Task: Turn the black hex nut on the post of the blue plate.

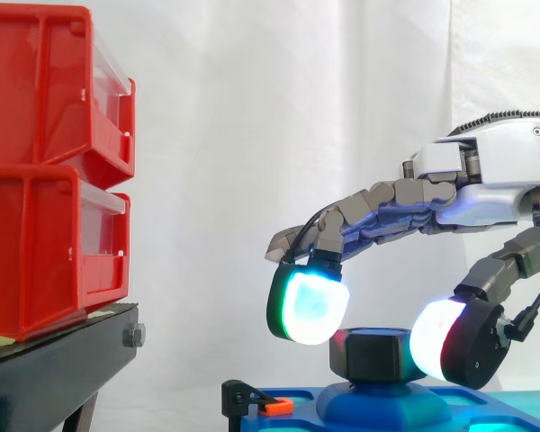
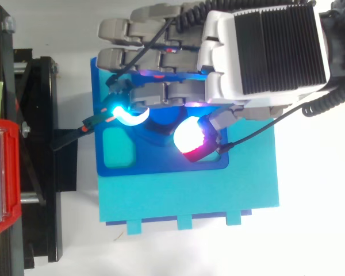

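The black hex nut (image 1: pixel 373 355) sits on a rounded blue post base (image 1: pixel 382 405) rising from the blue plate (image 2: pixel 161 164). My hand (image 1: pixel 495 180) reaches in from the right and arches over the nut. One curled finger's cyan-glowing pad (image 1: pixel 308 306) is at the nut's upper left, and the thumb's white and red pad (image 1: pixel 441 340) is at its right side, so the nut is between them but not gripped. From above, the hand (image 2: pixel 264 52) and its fingers partly hide the nut; the thumb pad (image 2: pixel 190 138) glows pink beside the post.
The plate lies on a light cyan base (image 2: pixel 190 195). A small black and orange clip (image 1: pixel 274 407) sits at the plate's left edge. Two stacked red bins (image 1: pixel 36 171) on a black stand (image 1: pixel 54 369) are to the left. A teal recess (image 2: pixel 118 148) marks the plate.
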{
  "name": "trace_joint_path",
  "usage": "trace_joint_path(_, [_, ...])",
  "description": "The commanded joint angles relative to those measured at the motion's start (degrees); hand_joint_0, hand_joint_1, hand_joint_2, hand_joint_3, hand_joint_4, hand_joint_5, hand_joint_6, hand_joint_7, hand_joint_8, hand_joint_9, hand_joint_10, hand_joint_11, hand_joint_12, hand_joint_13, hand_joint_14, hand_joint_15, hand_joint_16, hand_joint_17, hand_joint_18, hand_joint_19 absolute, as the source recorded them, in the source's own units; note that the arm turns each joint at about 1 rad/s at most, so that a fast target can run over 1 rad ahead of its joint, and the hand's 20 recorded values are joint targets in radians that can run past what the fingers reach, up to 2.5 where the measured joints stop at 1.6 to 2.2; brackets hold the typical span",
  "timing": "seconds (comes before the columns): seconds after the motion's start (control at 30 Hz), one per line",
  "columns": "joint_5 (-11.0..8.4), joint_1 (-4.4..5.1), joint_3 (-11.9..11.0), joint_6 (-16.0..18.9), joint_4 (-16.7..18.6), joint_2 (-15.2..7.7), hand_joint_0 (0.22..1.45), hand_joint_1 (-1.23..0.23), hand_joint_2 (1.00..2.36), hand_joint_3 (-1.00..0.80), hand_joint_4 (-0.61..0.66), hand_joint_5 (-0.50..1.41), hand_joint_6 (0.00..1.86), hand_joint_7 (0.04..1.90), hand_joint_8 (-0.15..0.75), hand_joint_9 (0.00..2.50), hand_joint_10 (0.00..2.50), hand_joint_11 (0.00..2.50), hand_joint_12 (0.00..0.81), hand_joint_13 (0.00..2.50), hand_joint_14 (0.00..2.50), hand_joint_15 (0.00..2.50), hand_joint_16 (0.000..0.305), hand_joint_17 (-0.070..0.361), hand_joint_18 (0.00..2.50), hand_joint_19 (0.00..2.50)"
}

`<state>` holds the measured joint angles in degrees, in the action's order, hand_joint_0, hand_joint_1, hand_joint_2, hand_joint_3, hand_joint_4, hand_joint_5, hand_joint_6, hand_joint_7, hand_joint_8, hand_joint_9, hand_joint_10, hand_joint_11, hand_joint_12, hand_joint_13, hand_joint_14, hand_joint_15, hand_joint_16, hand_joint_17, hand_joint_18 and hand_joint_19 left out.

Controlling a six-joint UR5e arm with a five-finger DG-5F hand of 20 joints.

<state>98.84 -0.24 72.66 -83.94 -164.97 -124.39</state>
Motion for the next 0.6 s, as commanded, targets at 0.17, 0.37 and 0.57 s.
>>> trace_joint_path(0.17, [0.74, -0.47, -0.1, -0.4, 0.0, 0.0, 0.66, -0.78, 1.01, -0.44, 0.19, -0.22, 0.50, 0.91, 0.109, 0.17, 0.00, 0.12, 0.269, 0.13, 0.00, 0.02, 0.037, 0.083, 0.19, 0.22])
trace_joint_path(0.37, [1.01, -0.64, 0.0, -0.4, -0.2, 0.0, 0.65, -0.77, 1.01, -0.46, 0.19, -0.22, 0.50, 0.91, 0.111, 0.17, 0.00, 0.12, 0.269, 0.13, 0.00, 0.02, 0.037, 0.083, 0.19, 0.22])
trace_joint_path(0.57, [1.36, -1.08, 0.0, -0.9, -0.8, 0.0, 0.64, -0.77, 1.00, -0.46, 0.19, -0.22, 0.50, 0.91, 0.111, 0.17, 0.00, 0.11, 0.268, 0.13, 0.00, 0.02, 0.036, 0.082, 0.19, 0.22])
